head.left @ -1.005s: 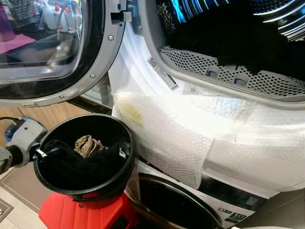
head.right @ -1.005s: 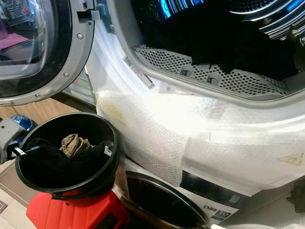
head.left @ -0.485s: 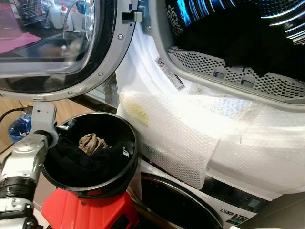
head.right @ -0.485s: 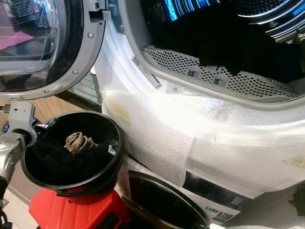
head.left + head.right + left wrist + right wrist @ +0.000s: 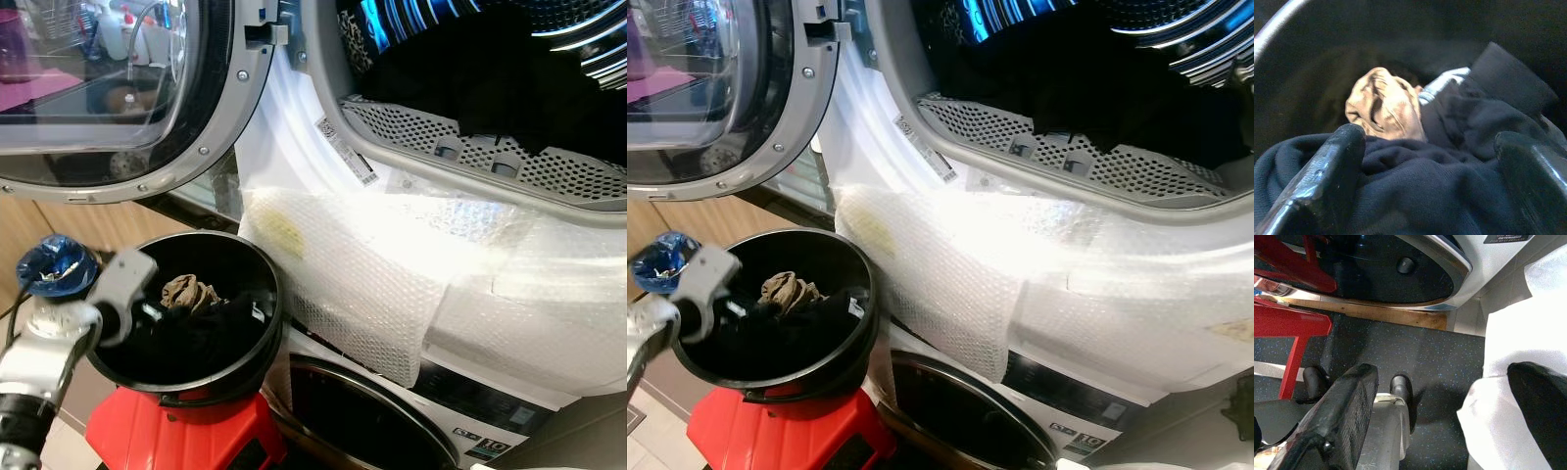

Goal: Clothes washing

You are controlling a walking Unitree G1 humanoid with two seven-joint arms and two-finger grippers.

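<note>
A black bucket (image 5: 266,315) stands on a red stool (image 5: 157,436) below the open upper machine. Inside it lie dark navy clothes (image 5: 1415,191) and a crumpled tan cloth (image 5: 188,291). My left gripper (image 5: 1427,139) reaches over the bucket's left rim, open, with its fingers (image 5: 1327,181) just above the navy garment and the tan cloth (image 5: 1383,105) beyond them. It holds nothing. More dark clothes (image 5: 490,88) lie in the upper drum. My right gripper (image 5: 1444,374) hangs open, low beside the machines.
The round glass door (image 5: 118,98) of the upper machine stands open to the left, above the bucket. Bubble wrap (image 5: 372,274) covers the front between the two machines. The lower machine's dark door (image 5: 362,421) is shut. A blue crumpled item (image 5: 54,264) sits left of the bucket.
My left arm has swung from the bucket's left side in over its rim, bringing the gripper down to the clothes. The camera has shifted slightly.
</note>
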